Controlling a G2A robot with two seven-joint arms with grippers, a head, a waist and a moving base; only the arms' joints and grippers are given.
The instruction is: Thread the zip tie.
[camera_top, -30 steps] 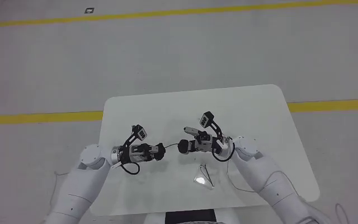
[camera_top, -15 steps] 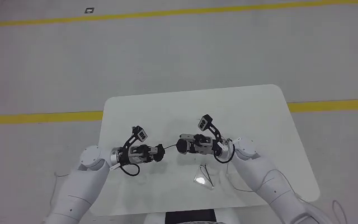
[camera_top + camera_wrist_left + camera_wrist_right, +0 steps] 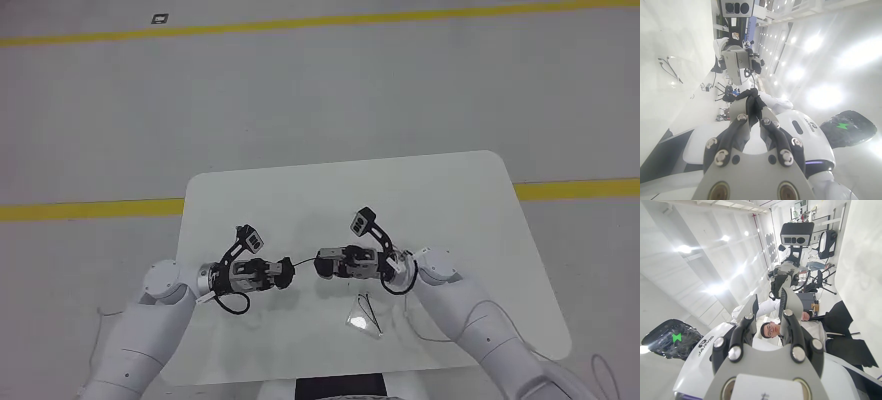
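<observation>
Since a second ago the right gripper (image 3: pixel 322 263) has slid toward 9 o'clock, closing on the left gripper (image 3: pixel 283 272), which kept its place. Bare table (image 3: pixel 450 200) spreads toward 12 o'clock. A clear bag (image 3: pixel 363 316) lies at 5 o'clock of the right gripper. The zip tie (image 3: pixel 303 260), a thin black strand above mid-table, is clamped in the left pincer. The right fingers (image 3: pixel 791 300) stand apart.

You have a white table (image 3: pixel 450 200), grey floor (image 3: pixel 300 90) with yellow stripes (image 3: pixel 100 210), a black zip tie (image 3: pixel 303 262), your left gripper (image 3: pixel 752 98) silver-grey with black fingertips (image 3: pixel 750 93), your right gripper (image 3: pixel 770 296) grey with a black ribbed pad (image 3: pixel 782 302)
</observation>
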